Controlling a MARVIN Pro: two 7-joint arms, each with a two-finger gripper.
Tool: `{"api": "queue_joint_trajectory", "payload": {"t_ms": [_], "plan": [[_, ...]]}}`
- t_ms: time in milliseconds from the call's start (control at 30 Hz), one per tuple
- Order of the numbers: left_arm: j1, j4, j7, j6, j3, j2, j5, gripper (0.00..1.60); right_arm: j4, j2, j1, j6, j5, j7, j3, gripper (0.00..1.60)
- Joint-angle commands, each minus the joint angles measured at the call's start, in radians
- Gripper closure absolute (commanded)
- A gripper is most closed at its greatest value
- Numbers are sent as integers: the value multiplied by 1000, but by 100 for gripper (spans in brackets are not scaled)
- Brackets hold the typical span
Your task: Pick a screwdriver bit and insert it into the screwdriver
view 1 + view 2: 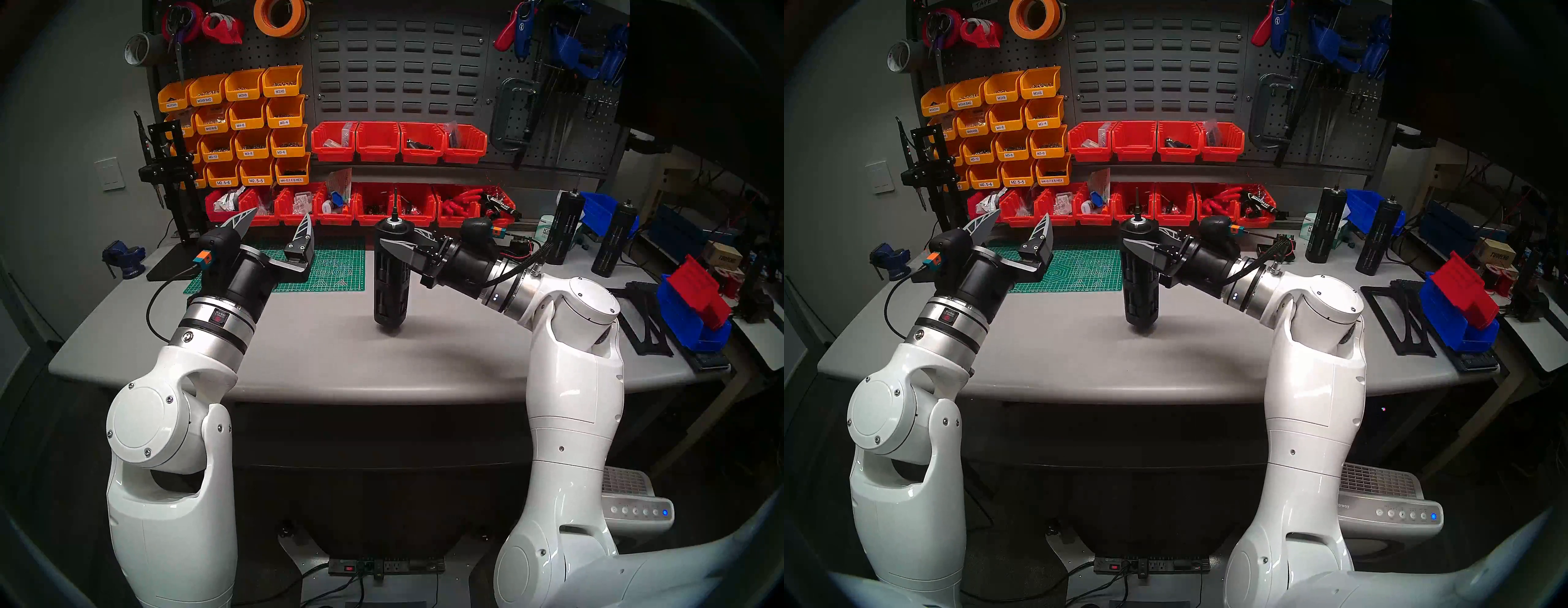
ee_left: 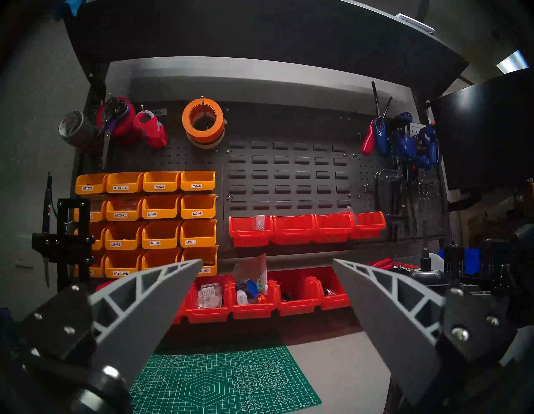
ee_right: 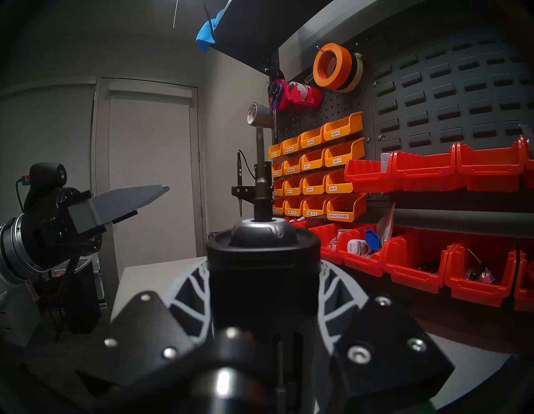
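Right wrist view: right gripper (image 3: pixel 264 292) clamped on the screwdriver (image 3: pixel 263 277), whose lower body is hidden; the bit (image 3: pixel 260 162) stands in its top. Head view: screwdriver (image 1: pixel 391 271) upright at table (image 1: pixel 445 352) centre. Left gripper (image 1: pixel 278 223), at nine o'clock, spread wide, empty. Bin labels (image 2: pixel 196 185) read "M3X6", "M3-4".
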Motion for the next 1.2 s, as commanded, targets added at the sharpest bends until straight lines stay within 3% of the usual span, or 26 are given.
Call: {"api": "queue_joint_trajectory", "payload": {"t_ms": [0, 1167], "plan": [[0, -31, 4, -46, 5, -5, -1, 0, -29, -16, 35, -18, 42, 5, -5, 160], [2, -32, 11, -57, 7, 0, -11, 0, -32, 10, -17, -13, 35, 8, -32, 160]]}}
